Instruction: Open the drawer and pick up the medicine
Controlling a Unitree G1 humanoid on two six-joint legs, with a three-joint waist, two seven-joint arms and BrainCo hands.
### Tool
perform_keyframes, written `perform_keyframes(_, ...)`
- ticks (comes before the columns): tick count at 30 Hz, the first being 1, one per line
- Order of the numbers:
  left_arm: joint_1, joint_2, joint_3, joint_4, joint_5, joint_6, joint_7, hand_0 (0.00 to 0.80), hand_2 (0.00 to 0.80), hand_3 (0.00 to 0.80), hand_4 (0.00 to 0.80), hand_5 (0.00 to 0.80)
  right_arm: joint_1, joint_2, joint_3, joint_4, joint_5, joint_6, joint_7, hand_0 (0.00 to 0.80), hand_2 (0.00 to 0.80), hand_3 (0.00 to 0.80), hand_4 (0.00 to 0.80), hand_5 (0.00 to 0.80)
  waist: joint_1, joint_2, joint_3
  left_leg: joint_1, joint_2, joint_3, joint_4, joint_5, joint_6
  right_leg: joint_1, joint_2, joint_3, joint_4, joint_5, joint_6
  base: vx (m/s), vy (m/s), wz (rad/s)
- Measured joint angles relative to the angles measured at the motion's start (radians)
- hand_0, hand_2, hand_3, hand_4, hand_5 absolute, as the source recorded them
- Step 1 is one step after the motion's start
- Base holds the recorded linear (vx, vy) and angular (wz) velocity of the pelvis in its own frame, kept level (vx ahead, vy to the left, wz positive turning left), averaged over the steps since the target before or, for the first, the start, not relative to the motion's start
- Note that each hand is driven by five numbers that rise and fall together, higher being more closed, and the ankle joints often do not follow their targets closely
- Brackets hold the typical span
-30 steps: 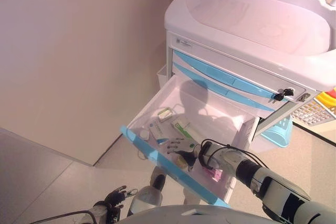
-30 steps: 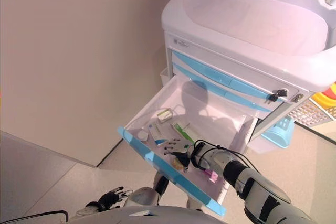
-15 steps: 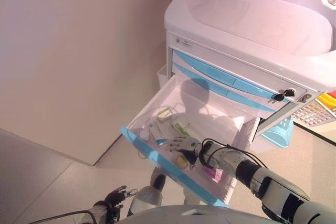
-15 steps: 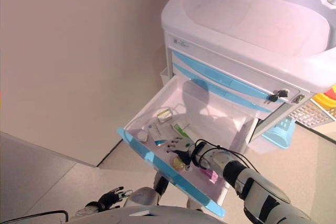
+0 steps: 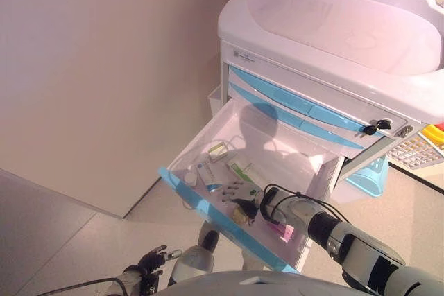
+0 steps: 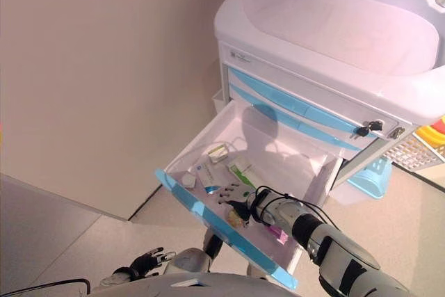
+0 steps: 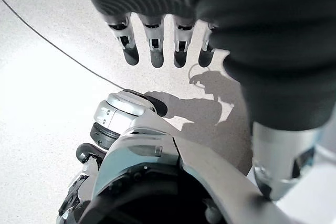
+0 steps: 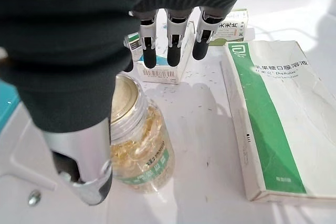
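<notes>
The cart's lowest drawer point(image 5: 208, 216), white with a blue front, stands pulled open. In it lie a clear bottle of yellow capsules point(image 8: 139, 150), a green-and-white box point(image 8: 268, 119), a blue-and-white box point(image 8: 163, 64) and a small box point(image 5: 218, 148). My right hand point(image 5: 239, 190) is inside the drawer, just above the bottle point(image 5: 241, 214). Its fingers point(image 8: 173, 35) are straight and open over the blue-and-white box, and its thumb is beside the bottle. My left hand point(image 5: 149, 263) hangs low near the floor, with its fingers point(image 7: 156, 51) straight and empty.
The white cart point(image 5: 333, 25) has two closed blue-handled drawers point(image 5: 277, 98) above the open one and a key in a lock point(image 5: 378, 126). A pink item point(image 5: 283, 230) lies in the drawer's right corner. A light blue basket point(image 5: 371, 175) stands right of the cart. A wall point(image 5: 104, 67) is on the left.
My right hand has barely shifted above the bottle in the drawer. Nothing was taken hold of.
</notes>
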Motion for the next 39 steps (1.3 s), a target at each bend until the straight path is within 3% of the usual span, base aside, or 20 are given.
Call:
perform_keyframes(27, -0.013, 0.013, 0.0, -0.001, 0.035, 0.001, 0.0, 0.0, 0.0, 0.0, 0.0, 0.0, 0.011, 0.007, 0.0, 0.035, 0.001, 0.001, 0.048, 0.0, 0.0, 0.0, 0.0, 0.0, 0.008, -0.017, 0.011, 0.01, -0.001, -0.01, -0.007, -0.002, -0.003, 0.018, 0.006, 0.0, -0.02, 0.001, -0.002, 0.0, -0.001, 0.01)
perform_keyframes(28, -0.013, 0.013, 0.0, 0.0, 0.035, 0.001, 0.0, 0.0, 0.0, 0.0, 0.0, 0.0, 0.011, 0.007, 0.0, 0.035, 0.001, 0.001, 0.048, 0.104, 0.104, 0.104, 0.104, 0.104, 0.008, -0.017, 0.011, 0.012, -0.001, -0.01, -0.009, -0.002, -0.003, 0.02, 0.006, 0.0, -0.021, 0.002, -0.002, 0.0, 0.0, 0.0)
perform_keyframes(29, -0.013, 0.013, 0.0, 0.0, 0.035, 0.001, 0.0, 0.0, 0.0, 0.0, 0.0, 0.0, 0.011, 0.007, 0.0, 0.035, 0.001, 0.001, 0.048, 0.442, 0.442, 0.442, 0.442, 0.442, 0.008, -0.017, 0.011, 0.013, -0.001, -0.01, -0.01, -0.002, -0.003, 0.021, 0.006, 0.0, -0.022, 0.002, -0.003, 0.0, 0.0, 0.0)
perform_keyframes(30, -0.013, 0.013, 0.0, -0.001, 0.035, 0.001, 0.0, 0.0, 0.0, 0.0, 0.0, 0.0, 0.011, 0.007, 0.0, 0.035, 0.001, 0.001, 0.048, 0.584, 0.584, 0.584, 0.584, 0.584, 0.008, -0.017, 0.011, 0.013, -0.001, -0.01, -0.01, -0.002, -0.003, 0.021, 0.006, 0.0, -0.022, 0.003, -0.004, 0.0, 0.0, 0.0)
perform_keyframes(31, -0.013, 0.013, 0.0, -0.001, 0.035, 0.001, 0.0, 0.0, 0.0, 0.0, 0.0, 0.0, 0.011, 0.008, 0.0, 0.035, 0.001, 0.001, 0.048, 0.8, 0.8, 0.8, 0.8, 0.8, 0.008, -0.017, 0.011, 0.013, -0.001, -0.01, -0.011, -0.002, -0.003, 0.021, 0.006, 0.0, -0.023, 0.003, -0.004, 0.0, 0.0, 0.0)
perform_keyframes(39, -0.013, 0.013, 0.0, -0.001, 0.035, 0.005, 0.001, 0.0, 0.0, 0.0, 0.0, 0.0, 0.012, 0.012, 0.0, 0.035, 0.002, -0.001, 0.048, 0.8, 0.8, 0.8, 0.8, 0.8, 0.008, -0.016, 0.012, 0.019, -0.001, -0.01, -0.011, -0.002, -0.003, 0.03, 0.008, -0.001, -0.028, 0.003, -0.004, 0.0, 0.0, 0.0)
